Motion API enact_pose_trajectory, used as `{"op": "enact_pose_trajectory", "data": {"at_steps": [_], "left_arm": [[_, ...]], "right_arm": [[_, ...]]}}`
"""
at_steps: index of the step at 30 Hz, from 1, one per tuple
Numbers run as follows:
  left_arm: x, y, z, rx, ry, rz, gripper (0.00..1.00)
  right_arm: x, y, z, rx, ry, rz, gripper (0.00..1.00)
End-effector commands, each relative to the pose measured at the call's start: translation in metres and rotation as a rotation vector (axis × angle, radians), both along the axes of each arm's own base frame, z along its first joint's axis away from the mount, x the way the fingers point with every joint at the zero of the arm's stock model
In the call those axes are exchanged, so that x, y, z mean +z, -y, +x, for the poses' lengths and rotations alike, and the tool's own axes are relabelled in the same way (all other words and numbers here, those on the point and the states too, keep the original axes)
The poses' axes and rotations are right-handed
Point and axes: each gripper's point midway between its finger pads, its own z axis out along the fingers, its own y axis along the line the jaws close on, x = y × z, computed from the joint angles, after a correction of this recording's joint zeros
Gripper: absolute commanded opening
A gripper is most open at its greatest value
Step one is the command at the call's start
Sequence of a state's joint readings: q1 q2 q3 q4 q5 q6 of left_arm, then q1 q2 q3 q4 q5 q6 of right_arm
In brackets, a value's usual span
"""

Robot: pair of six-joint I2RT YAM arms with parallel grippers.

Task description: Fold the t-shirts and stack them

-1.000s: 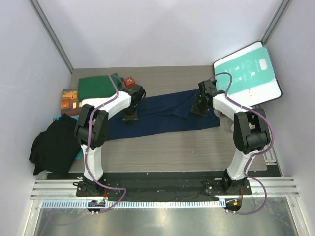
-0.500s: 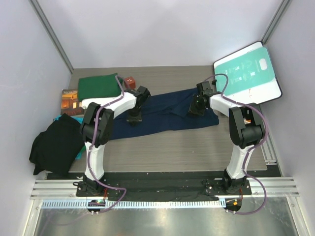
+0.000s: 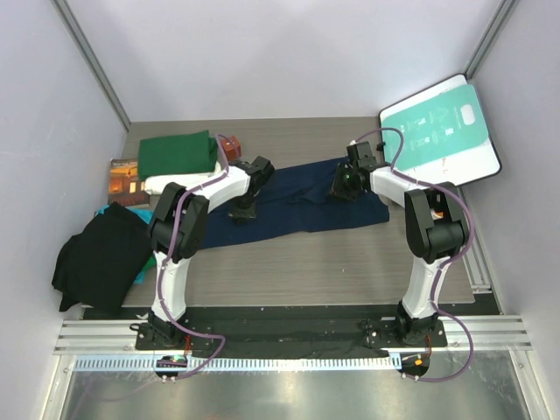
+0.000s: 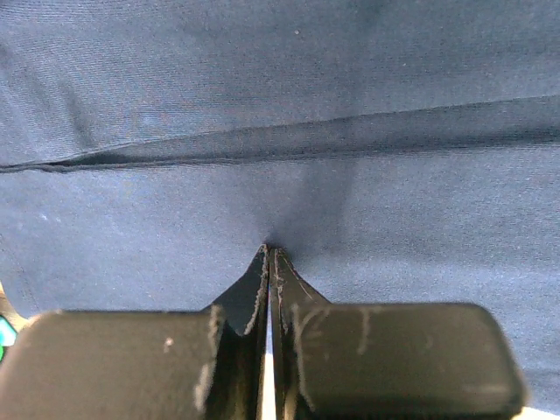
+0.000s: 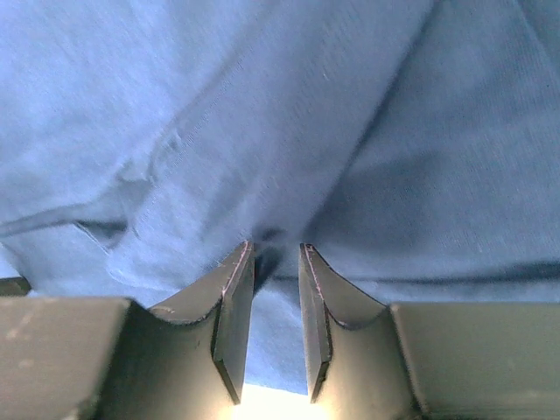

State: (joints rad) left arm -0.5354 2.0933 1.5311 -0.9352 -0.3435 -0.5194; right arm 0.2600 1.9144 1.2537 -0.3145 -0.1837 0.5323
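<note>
The navy blue t-shirt [image 3: 302, 208] lies stretched left to right across the middle of the table. It fills the left wrist view [image 4: 262, 105] and the right wrist view [image 5: 262, 114]. My left gripper [image 3: 244, 210] presses down on its left part; its jaws [image 4: 269, 252] are shut and pinch a pucker of navy cloth. My right gripper [image 3: 342, 187] is on the shirt's right part. Its jaws [image 5: 276, 249] stand narrowly apart with a dark fold of navy cloth beneath the tips. The folded dark green t-shirt [image 3: 175, 153] lies at the far left on the cream-white one [image 3: 157, 185].
A teal-and-white board [image 3: 442, 131] leans at the far right corner. A small brown-orange book [image 3: 125, 179] lies at the left edge. A black cloth heap [image 3: 96, 258] sits at the near left. A small red-brown block [image 3: 230, 150] stands beside the green shirt.
My left gripper has slid right and slightly away along the shirt. My right gripper has slid left and away. The two grippers are closer together, and the navy cloth has bunched a little between them.
</note>
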Motion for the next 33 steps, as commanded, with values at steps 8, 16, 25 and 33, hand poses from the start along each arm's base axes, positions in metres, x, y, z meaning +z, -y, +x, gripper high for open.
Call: {"op": "enact_pose_trajectory", "data": {"at_steps": [8, 16, 25, 33], "left_arm": [[-0.042, 0.014, -0.029, -0.004, -0.116, -0.054, 0.0], [-0.042, 0.011, -0.032, -0.009, -0.119, -0.041, 0.0], [-0.044, 0.013, -0.031, -0.009, -0.12, -0.044, 0.0], [-0.048, 0.01, -0.035, -0.009, -0.132, -0.037, 0.0]], "right_arm": [[0.029, -0.025, 0.051, 0.006, 0.115, 0.072, 0.33], [0.023, -0.029, 0.046, 0.02, 0.09, 0.086, 0.01], [0.087, -0.046, 0.068, 0.041, 0.215, 0.149, 0.01], [0.107, -0.079, 0.088, 0.077, 0.214, 0.245, 0.09]]}}
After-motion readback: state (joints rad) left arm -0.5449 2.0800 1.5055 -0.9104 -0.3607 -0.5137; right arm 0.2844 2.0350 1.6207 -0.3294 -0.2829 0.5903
